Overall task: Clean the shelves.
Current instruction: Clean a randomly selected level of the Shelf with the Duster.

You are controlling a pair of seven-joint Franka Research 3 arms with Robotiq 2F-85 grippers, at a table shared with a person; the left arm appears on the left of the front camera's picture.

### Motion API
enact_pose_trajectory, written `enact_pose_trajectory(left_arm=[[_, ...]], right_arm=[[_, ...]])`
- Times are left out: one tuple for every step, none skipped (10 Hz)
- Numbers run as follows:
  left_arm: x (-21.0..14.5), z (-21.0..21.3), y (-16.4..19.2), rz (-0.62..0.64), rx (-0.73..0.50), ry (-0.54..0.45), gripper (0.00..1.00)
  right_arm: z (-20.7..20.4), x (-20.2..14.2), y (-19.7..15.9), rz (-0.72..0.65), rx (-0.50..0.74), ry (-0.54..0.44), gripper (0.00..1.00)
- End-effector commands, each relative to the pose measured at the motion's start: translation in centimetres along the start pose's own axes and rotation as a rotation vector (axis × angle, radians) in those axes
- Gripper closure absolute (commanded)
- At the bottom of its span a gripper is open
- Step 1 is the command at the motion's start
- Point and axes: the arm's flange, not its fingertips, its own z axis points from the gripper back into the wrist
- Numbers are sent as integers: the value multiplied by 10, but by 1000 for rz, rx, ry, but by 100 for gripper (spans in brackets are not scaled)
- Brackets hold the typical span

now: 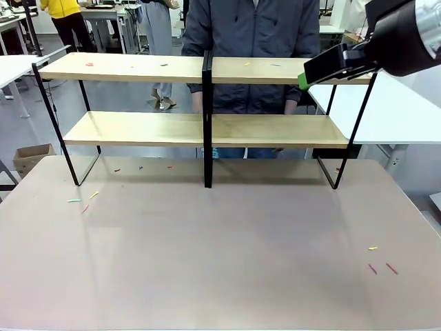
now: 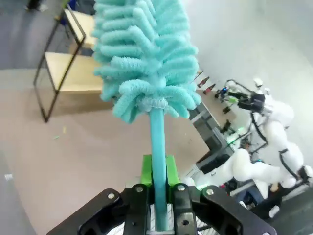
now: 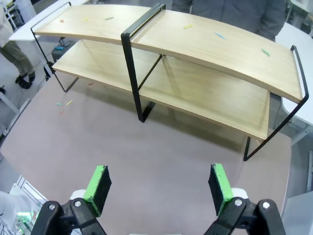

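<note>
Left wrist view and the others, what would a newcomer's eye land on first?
A fluffy teal duster towers up in the left wrist view, its handle clamped in the left claw. Next come the wide two-tier shelves across the far side of the table, with small coloured bits scattered on top. The right claw hangs open near their right end.

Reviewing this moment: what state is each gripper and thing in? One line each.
left gripper: shut on the duster handle.
duster: head sticks out beyond the fingers, touching nothing.
right gripper: open, empty.
shelves: standing on the table, coloured scraps on the top board.
table: a few coloured scraps scattered on it.
</note>
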Motion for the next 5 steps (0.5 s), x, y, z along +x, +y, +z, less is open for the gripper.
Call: enact_pose_trajectory(left_arm=[[-1,-12,-27,-128,-56,116,87],[-1,-12,-27,-128,-56,116,87],[-1,-12,-27,-128,-56,116,87],[-1,-12,-27,-128,-56,116,87],[-1,-12,-27,-128,-56,116,87]], right_arm=[[0,0,-1,2,-5,-1,0],[0,0,-1,2,-5,-1,0],[0,0,-1,2,-5,-1,0],[0,0,-1,2,-5,-1,0],[0,0,-1,2,-5,-1,0]])
